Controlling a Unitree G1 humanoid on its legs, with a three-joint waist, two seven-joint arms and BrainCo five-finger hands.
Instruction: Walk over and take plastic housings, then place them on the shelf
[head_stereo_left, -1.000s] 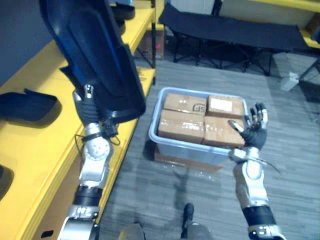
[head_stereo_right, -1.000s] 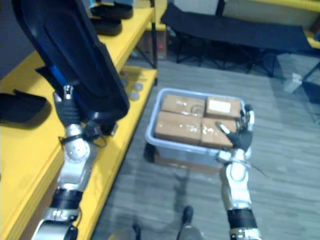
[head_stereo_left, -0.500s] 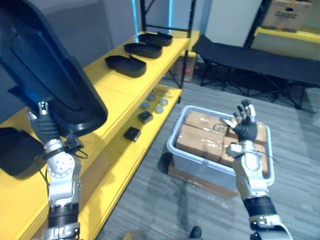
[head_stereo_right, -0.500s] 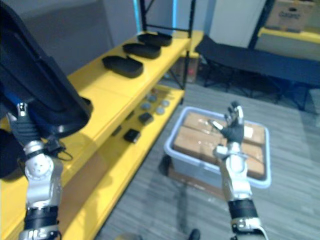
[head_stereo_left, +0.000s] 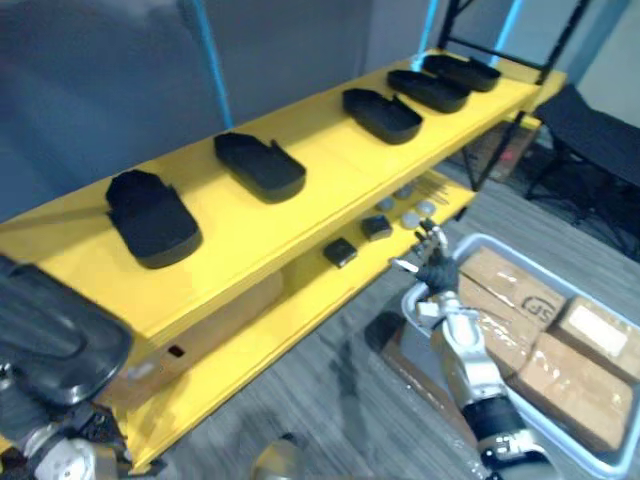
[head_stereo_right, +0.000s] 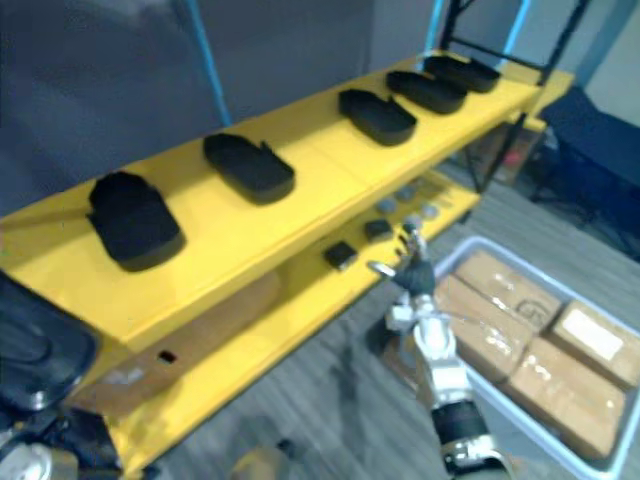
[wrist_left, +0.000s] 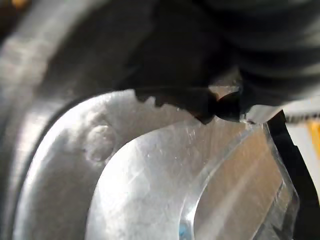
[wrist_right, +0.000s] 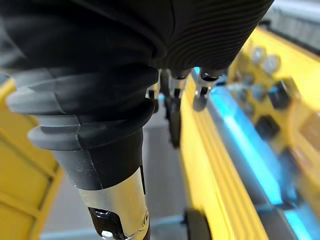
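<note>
Yellow shelf (head_stereo_left: 300, 210) along a grey wall (head_stereo_left: 100, 80), black housings (head_stereo_left: 260, 165) lined up on top. Another housing (head_stereo_left: 45, 335) low at left held in the left hand (head_stereo_left: 22, 412). Right hand (head_stereo_left: 432, 272) spread wide beside a bin (head_stereo_left: 478, 240) of boxes (head_stereo_left: 575, 375) on grey floor (head_stereo_left: 330, 400).

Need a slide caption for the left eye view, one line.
Five black housings line the yellow shelf, sixth housing at lower left; open right hand raised by a bin of cardboard boxes.
</note>
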